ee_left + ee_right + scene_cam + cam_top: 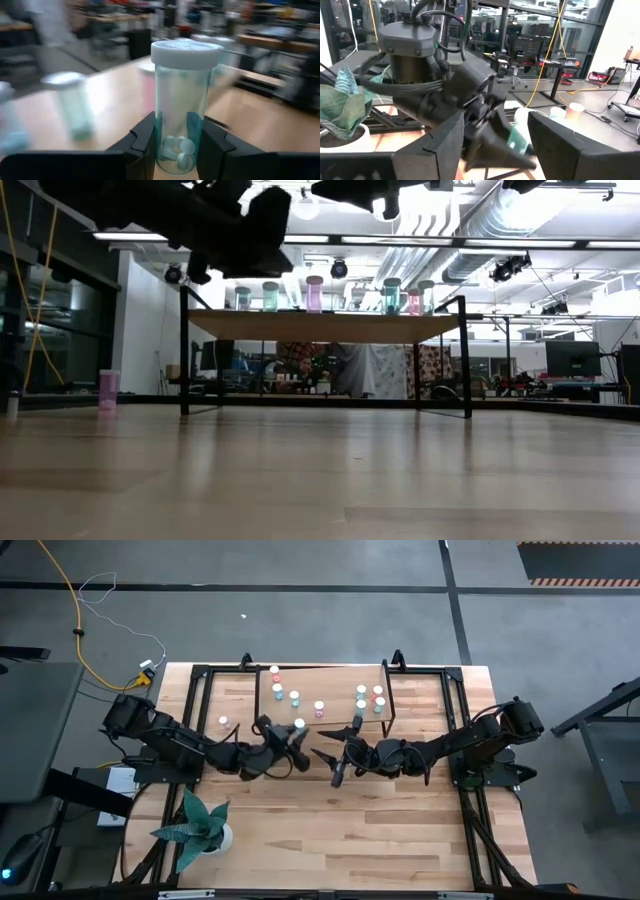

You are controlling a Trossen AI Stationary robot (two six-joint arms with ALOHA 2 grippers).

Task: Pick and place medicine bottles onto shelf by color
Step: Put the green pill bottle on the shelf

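The left tool (293,737) grips a teal bottle (183,107) upright, at the shelf's (330,680) near edge; the teal group stands just beyond. The right tool (335,765) waits open, empty.

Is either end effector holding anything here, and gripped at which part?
The left end effector holds a teal medicine bottle upright, its fingers clamping the lower body, cap free. The right end effector is open and holds nothing.

Blurred bottles (70,102) behind teal bottle (182,100)
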